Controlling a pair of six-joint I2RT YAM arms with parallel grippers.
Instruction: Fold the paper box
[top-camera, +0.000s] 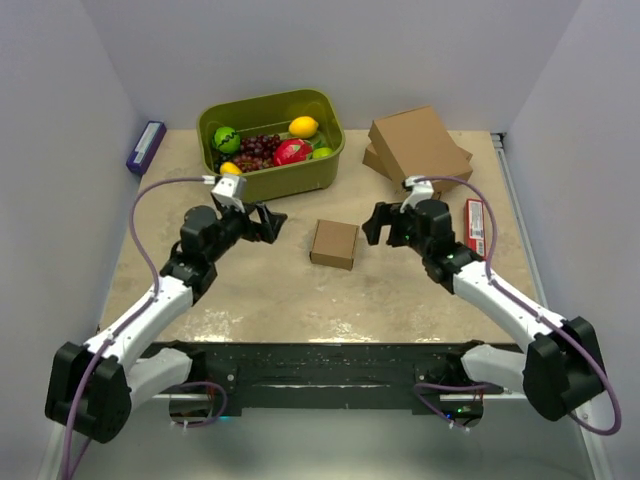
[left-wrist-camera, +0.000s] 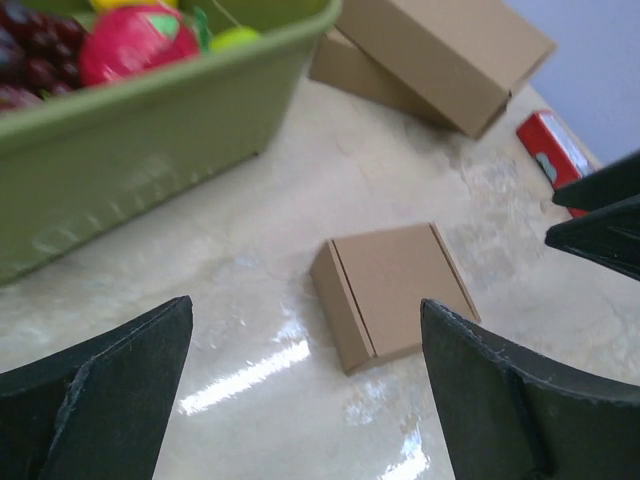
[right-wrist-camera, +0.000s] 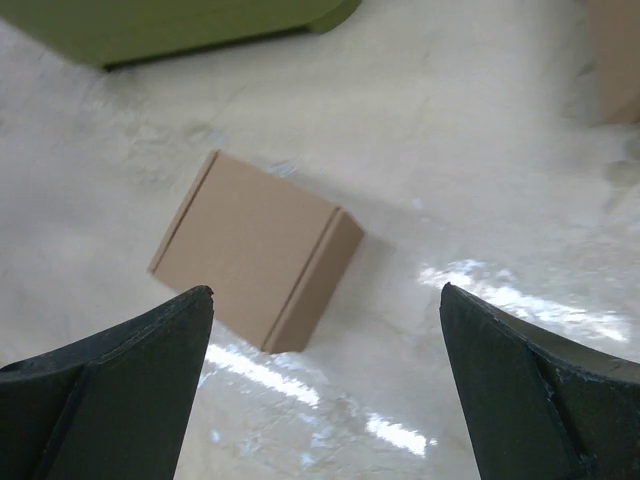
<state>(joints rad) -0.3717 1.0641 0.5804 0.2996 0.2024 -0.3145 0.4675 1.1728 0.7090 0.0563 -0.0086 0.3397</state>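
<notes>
A small closed brown paper box (top-camera: 334, 243) lies flat on the table between my two grippers. It also shows in the left wrist view (left-wrist-camera: 395, 290) and in the right wrist view (right-wrist-camera: 255, 249). My left gripper (top-camera: 268, 223) is open and empty, a short way left of the box. My right gripper (top-camera: 378, 222) is open and empty, a short way right of it. Neither touches the box.
A green bin (top-camera: 271, 143) of fruit stands at the back, close behind the left gripper. Two stacked brown boxes (top-camera: 417, 146) lie at the back right. A red packet (top-camera: 476, 226) lies at the right. A purple box (top-camera: 146, 146) lies at the far left.
</notes>
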